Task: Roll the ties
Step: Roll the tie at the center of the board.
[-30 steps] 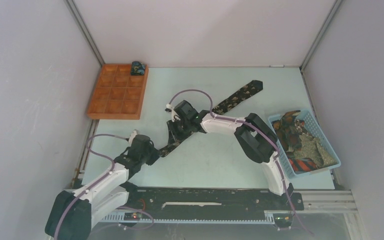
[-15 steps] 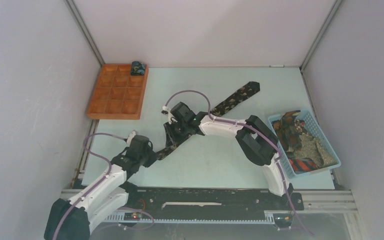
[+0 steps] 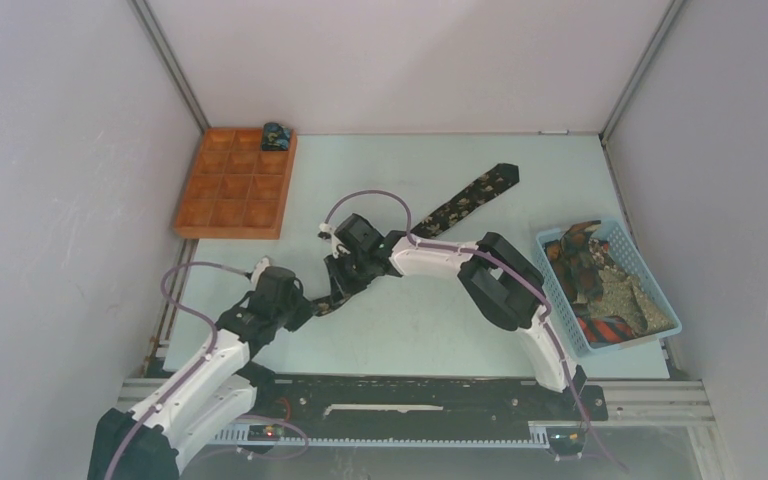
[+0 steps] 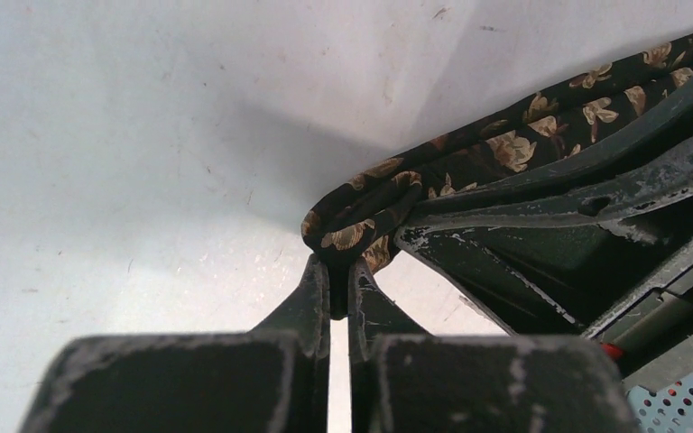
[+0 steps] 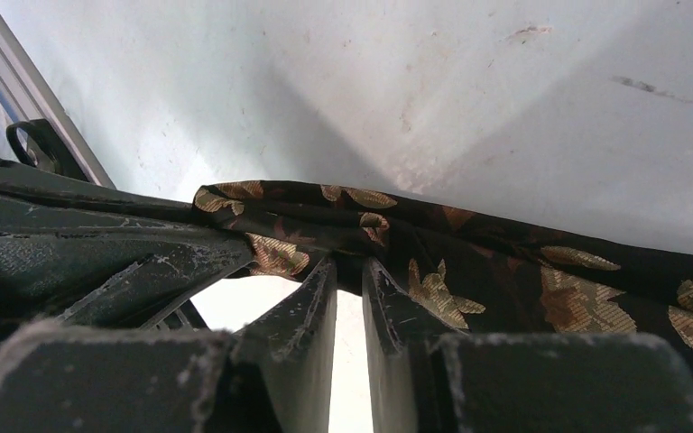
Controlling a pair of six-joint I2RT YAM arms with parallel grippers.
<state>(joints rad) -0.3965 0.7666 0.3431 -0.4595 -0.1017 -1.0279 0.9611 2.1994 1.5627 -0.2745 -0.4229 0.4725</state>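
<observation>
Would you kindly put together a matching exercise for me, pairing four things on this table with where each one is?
Things:
1. leaf-pattern tie
2. orange tray
3. blue basket
4. rolled bundle

Places:
A. far right corner compartment of the tray
B. right side of the table, holding loose ties
C. far left corner of the table
D. stretched across the middle, one end pinched in the left gripper

Pairs: 1-D, 2-C, 3-B, 4-A
</observation>
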